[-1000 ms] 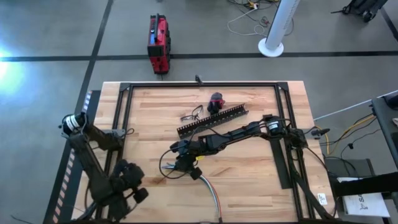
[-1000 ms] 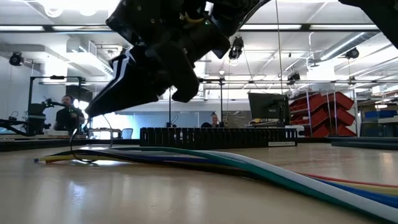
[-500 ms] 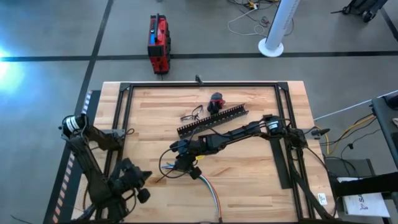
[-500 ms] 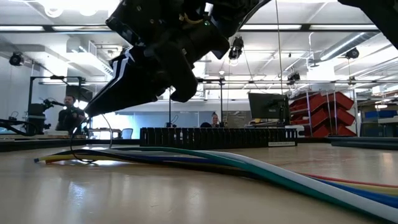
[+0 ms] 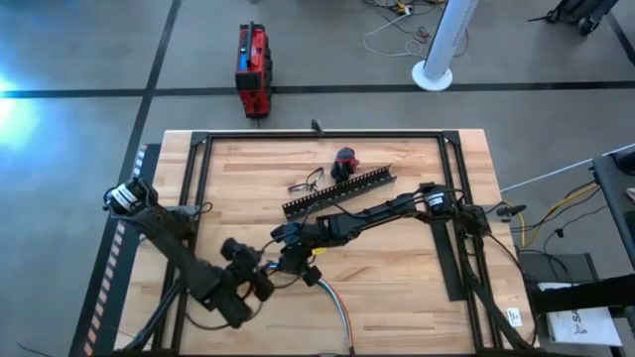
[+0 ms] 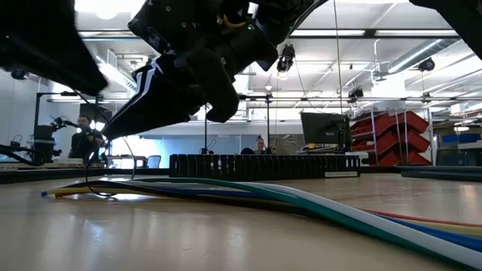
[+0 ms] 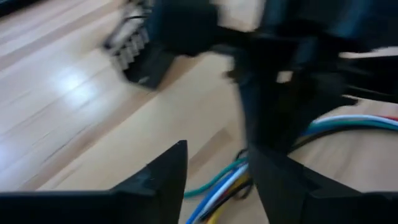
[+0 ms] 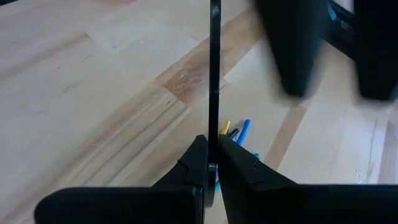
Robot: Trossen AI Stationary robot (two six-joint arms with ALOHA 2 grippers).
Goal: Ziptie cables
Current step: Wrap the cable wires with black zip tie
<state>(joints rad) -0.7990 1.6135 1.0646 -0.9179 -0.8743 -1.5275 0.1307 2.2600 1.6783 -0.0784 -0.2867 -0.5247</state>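
The cables (image 5: 337, 312) lie flat on the wooden table, running from mid-table toward the near edge; in the low view the cables (image 6: 316, 202) cross the foreground. My right gripper (image 5: 290, 263) hovers over their far ends, shut on the thin black ziptie (image 8: 214, 62). In the low view a thin dark loop (image 6: 111, 175) hangs below it around the cable ends. My left gripper (image 5: 260, 281) is close on the right gripper's left side, open (image 7: 217, 155), with the cable ends (image 7: 214, 186) ahead of its fingers. My right gripper pinches the ziptie's strip (image 8: 213, 127) between its two fingertips (image 8: 194, 155). The strip runs straight out ahead of the fingers, in line with them. The gripper slants down toward the table's left, above the cable ends.
A long black slotted duct (image 5: 339, 191) lies slantwise beyond the grippers, with a red-and-black lump (image 5: 344, 159) and a small wire tangle (image 5: 306, 183) behind it. A flat black strip (image 5: 451, 263) lies along the right side. A black frame (image 5: 198, 178) borders the tabletop.
My left gripper has swung from the table's near left corner toward the right, up to the cable ends and my right gripper. My right gripper, the ziptie and the cables have kept still.
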